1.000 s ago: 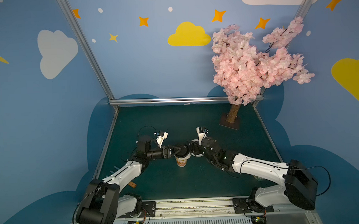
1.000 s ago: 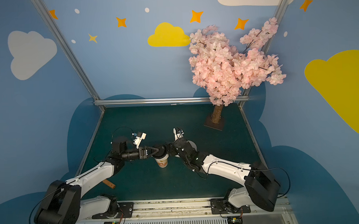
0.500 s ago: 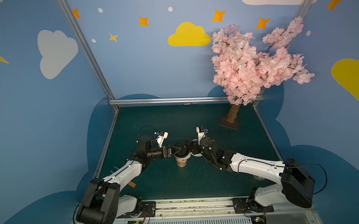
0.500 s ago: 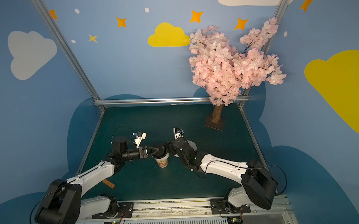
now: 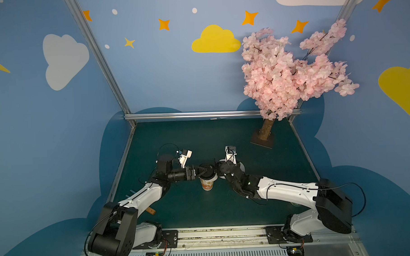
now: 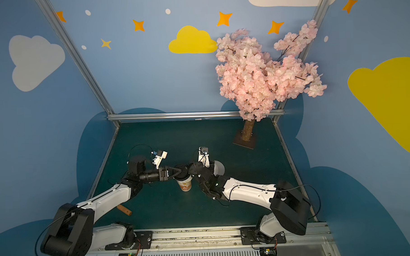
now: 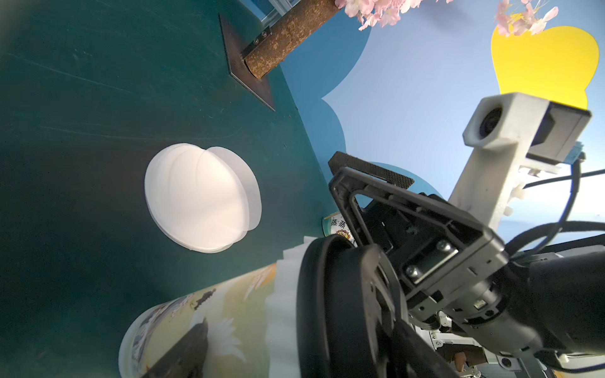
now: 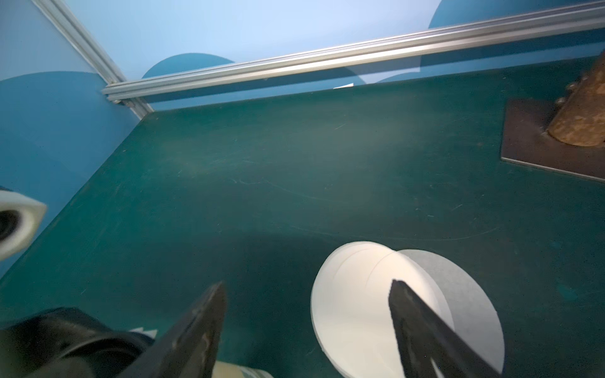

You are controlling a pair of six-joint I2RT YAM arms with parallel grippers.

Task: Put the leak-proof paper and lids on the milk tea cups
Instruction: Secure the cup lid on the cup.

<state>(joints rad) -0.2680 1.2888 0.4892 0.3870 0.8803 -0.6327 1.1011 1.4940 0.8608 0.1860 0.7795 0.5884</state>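
Right wrist view gives you the right hand released: its two fingers stand wide apart with bench and some white paper discs between them, pointing toward the rear rail.

In both top views your two arms reach inward, low over the bench, and meet above the milk tea cup, which stands upright near the middle. Your left hand lies level, its fingers spread to either side of the black lid sitting on the cup's mouth. You cannot tell whether they grip it or only flank it. The right hand hangs just beside the lid on the opposite side.

In the left wrist view one leak-proof paper is already on the cup, its crimped white edge folded down over the rim under the lid. The spare paper discs lie fanned in a stack on the bench behind the right hand, apart from the cup. A green-and-white tin peeks out past the lid, partly hidden by a right-hand finger. The blossom tree fills the far right corner, and a brown stick lies beneath your left arm.
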